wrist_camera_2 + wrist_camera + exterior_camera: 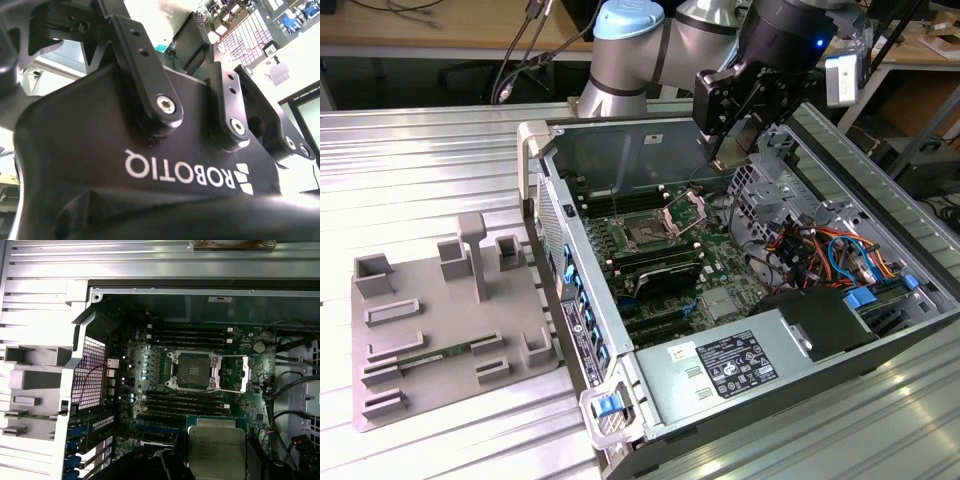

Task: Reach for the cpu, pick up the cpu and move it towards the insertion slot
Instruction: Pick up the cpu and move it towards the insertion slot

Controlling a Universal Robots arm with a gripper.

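I am holding the small flat silvery-topped square cpu [216,448] pinched level in the black jaws [732,150], hanging above the open computer case's far edge, so it can meet the square dark insertion slot [192,371] with its frame hinged open.

White letters [180,175] and a small white sign beside them stand upside down on the black body of the tool [192,55] in the second wrist view; it is a maker's name. The cpu [216,447] has faint gray print on its shiny top, too small to read. A black label [735,362] on the power supply box [760,375] has tiny white print and signs, also too small to read.
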